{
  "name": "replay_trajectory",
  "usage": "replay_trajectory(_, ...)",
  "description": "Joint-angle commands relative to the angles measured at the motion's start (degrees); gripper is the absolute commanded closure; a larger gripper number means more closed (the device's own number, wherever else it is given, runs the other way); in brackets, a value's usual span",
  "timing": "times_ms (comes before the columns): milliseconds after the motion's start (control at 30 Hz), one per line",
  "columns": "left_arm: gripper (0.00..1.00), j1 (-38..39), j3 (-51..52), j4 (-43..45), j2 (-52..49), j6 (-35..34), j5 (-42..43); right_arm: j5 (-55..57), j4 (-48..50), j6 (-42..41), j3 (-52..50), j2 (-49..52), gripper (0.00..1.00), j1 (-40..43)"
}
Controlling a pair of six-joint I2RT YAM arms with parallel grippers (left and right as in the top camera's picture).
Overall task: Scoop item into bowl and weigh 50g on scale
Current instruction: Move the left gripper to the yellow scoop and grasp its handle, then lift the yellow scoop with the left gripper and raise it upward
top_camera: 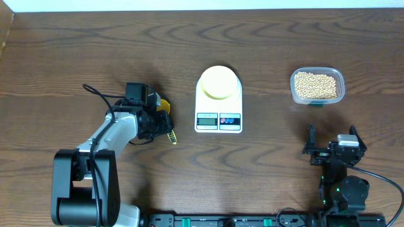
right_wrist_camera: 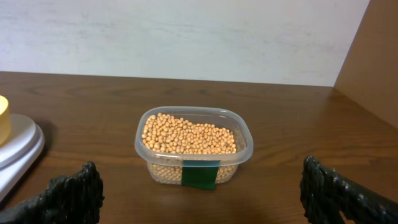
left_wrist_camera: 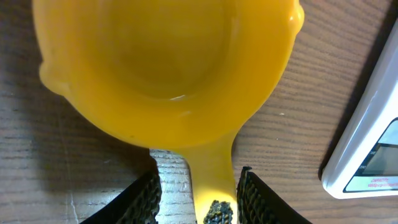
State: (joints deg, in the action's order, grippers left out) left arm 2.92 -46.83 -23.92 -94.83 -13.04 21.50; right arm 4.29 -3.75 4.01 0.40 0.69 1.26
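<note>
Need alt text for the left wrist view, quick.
An empty yellow scoop fills the frame, lying on the wooden table, its handle running between the two black fingers of the left hand, with a gap showing on one side. A corner of the white scale sits at the right edge.

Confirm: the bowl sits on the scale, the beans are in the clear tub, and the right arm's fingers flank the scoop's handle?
No: the left arm's fingers flank the scoop handle, per the left wrist view. The bowl does sit on the scale, beans in the clear tub.
</note>
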Motion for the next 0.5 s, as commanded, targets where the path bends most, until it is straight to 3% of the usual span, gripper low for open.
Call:
replay_trajectory(0,0.57,0.1,1.3,0.5,-1.4,0.7,-1.6,0.0,-0.3,0.5,-0.1,-0.3,0.01,0.0)
replay_trajectory(333,0.57,0.1,1.3,0.9,-1.4,2.1,2.6,0.0,-0.3,0.5,-0.1,-0.3,0.01,0.0)
replay_trajectory(467,0.61,0.1,1.3,1.0,-1.4,2.3,1.6,0.0,-0.3,0.5,-0.1,-0.3,0.01,0.0)
